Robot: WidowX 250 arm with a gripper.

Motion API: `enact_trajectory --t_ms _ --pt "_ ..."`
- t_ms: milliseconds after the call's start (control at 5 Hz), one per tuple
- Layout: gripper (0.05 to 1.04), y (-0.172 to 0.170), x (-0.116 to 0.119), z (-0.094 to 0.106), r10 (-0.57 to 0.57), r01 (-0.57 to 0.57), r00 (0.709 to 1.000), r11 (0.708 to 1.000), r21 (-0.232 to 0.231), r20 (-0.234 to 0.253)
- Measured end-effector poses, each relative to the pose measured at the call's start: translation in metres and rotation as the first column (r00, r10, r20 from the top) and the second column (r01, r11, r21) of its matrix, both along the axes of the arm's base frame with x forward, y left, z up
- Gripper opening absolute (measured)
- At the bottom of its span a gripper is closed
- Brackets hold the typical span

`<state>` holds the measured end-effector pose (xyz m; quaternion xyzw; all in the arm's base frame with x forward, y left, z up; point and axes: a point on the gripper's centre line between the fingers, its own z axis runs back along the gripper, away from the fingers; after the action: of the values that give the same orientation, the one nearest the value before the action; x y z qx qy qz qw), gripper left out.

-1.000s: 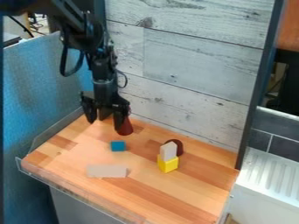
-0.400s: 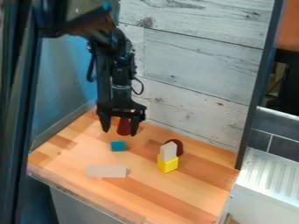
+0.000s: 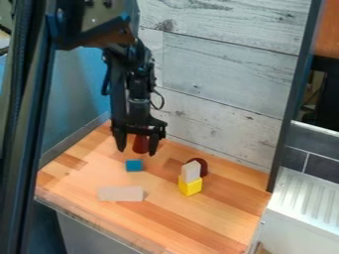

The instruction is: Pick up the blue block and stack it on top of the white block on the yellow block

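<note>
Claw (image 3: 137, 151) wide open, nothing gripped. Red cone (image 3: 140, 144) visible between fingers. Blue cube (image 3: 134, 165) just in front, flat pale block (image 3: 120, 194) nearer me. Upright pale block (image 3: 191, 172) on yellow cube (image 3: 190, 186), right.

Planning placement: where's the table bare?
Bare: image-right of the yellow block, to the table edge; in front of that block. Crowded: open gripper, red cone, blue cube; pale block atop the yellow one, dark red piece behind.
</note>
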<state>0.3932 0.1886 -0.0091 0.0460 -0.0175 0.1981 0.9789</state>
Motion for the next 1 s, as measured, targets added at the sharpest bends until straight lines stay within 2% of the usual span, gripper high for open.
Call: enact_trajectory --t_ms 200,600,800,1000 --pt "1.0 -0.001 -0.007 -0.01 0.001 -0.002 0.999 1.0 -0.012 -0.051" --pt "1.0 -0.001 -0.009 -0.019 0.015 -0.018 0.994 0.999 -0.029 -0.109" --pt "0.963 0.0 -0.011 -0.027 0.012 -0.017 0.99 0.999 -0.033 -0.142" --pt "0.634 0.001 -0.01 -0.026 -0.031 0.028 0.989 0.999 -0.026 -0.145"
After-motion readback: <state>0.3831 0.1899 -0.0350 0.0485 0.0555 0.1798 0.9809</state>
